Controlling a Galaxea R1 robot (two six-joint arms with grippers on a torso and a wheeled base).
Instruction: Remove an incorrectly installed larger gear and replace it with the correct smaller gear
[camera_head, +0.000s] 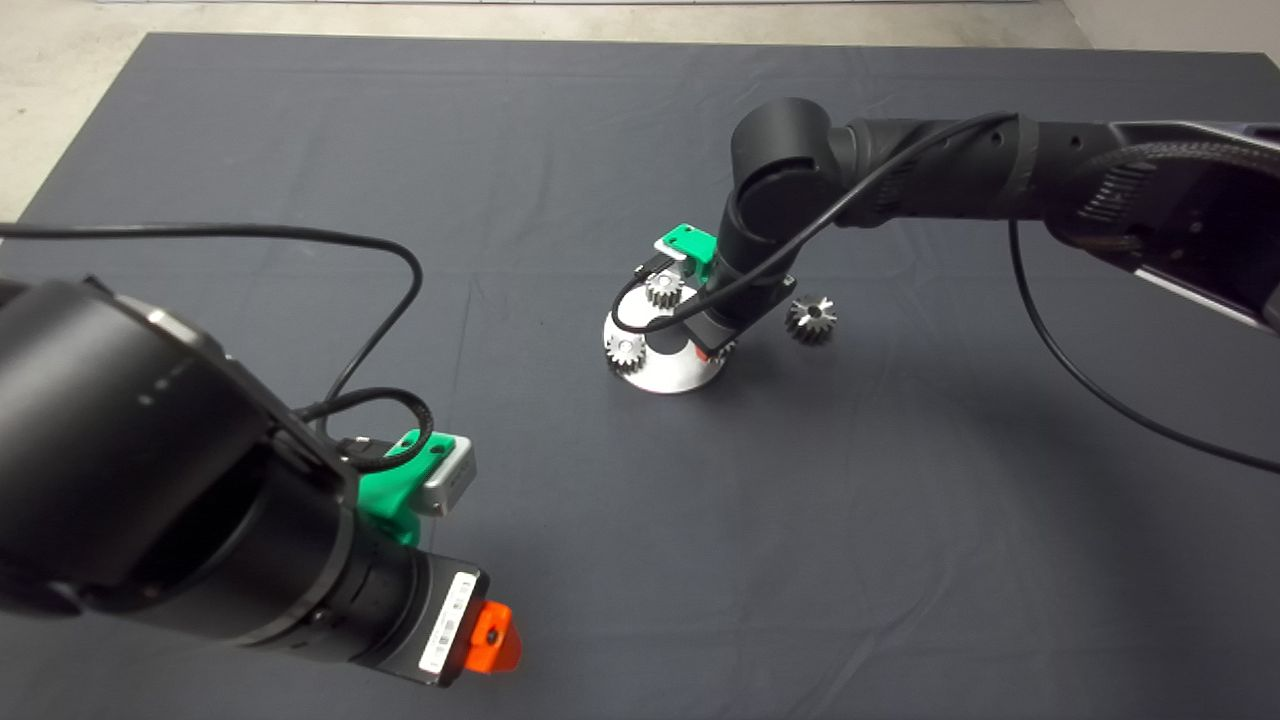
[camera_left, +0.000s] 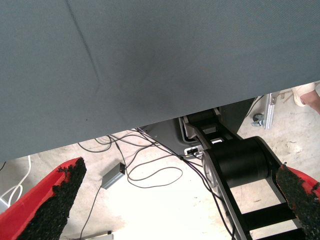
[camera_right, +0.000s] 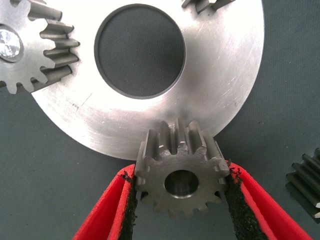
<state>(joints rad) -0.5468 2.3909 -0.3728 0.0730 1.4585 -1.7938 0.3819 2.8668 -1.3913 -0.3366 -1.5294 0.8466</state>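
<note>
My right gripper (camera_right: 181, 192) is shut on the smaller gear (camera_right: 180, 172), a grey spur gear with a centre hole. It holds the gear over the near rim of a round silver plate (camera_right: 225, 65) that has a large centre hole. In the head view the right gripper (camera_head: 712, 345) is down at the plate's (camera_head: 675, 372) right side. The larger gear (camera_head: 811, 318), dark with slanted shiny teeth, lies on the mat to the right of the plate; its edge shows in the right wrist view (camera_right: 306, 182). My left gripper (camera_head: 495, 635) waits at the lower left, open and empty.
Two silver spur gears (camera_head: 663, 290) (camera_head: 626, 352) sit on the plate's far and left sides; both show in the right wrist view (camera_right: 30, 47). The left wrist view shows the mat's edge (camera_left: 150, 60) and the floor with cables beyond it.
</note>
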